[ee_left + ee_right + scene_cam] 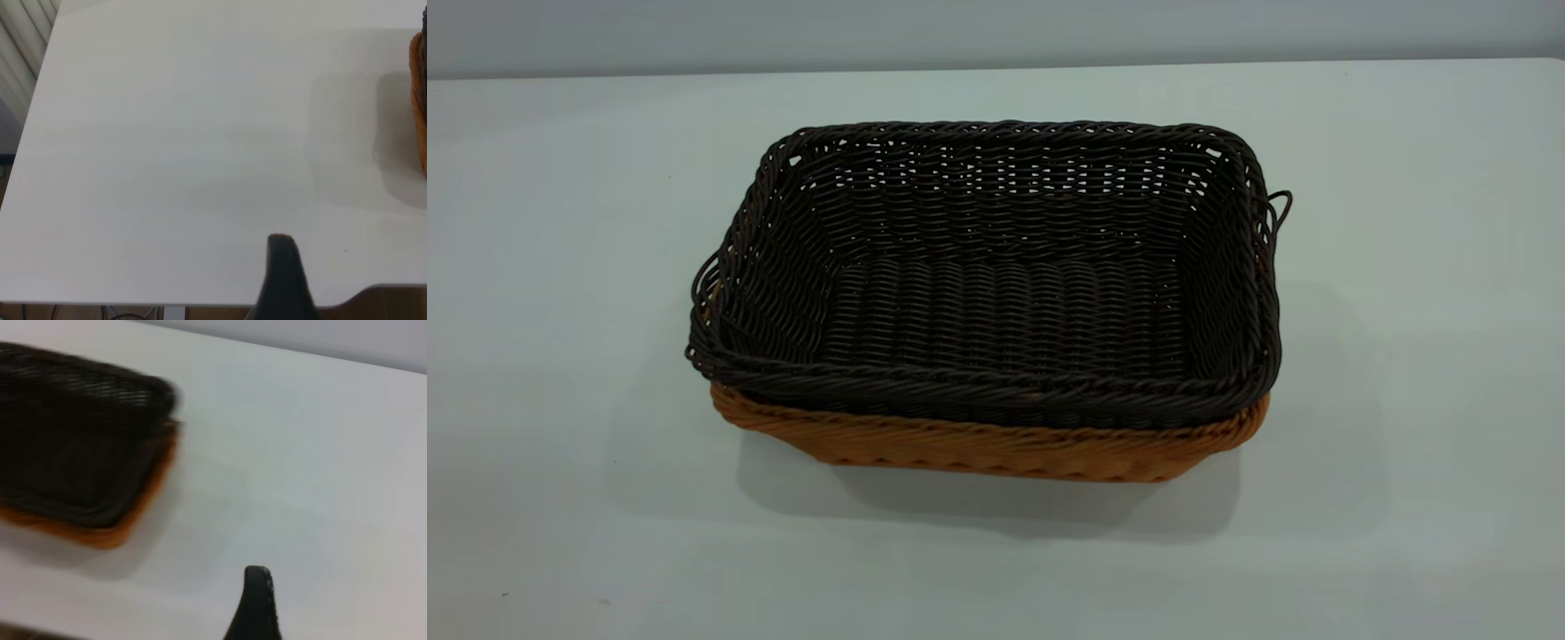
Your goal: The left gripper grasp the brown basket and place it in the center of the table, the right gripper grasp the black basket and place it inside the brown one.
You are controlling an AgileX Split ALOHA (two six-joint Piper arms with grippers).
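Note:
The black basket sits nested inside the brown basket in the middle of the white table; only the brown one's lower front wall and rim show beneath it. Neither arm appears in the exterior view. In the left wrist view, a small black part of my left gripper hangs over bare table near its edge, well away from the brown basket's side. The right wrist view shows the tip of my right gripper above bare table, apart from the black basket stacked in the brown basket.
The table's edge runs close to the left gripper, with floor and cables below it. Pale vertical slats stand beyond the table's corner. A grey wall backs the far edge. Open tabletop surrounds the stacked baskets.

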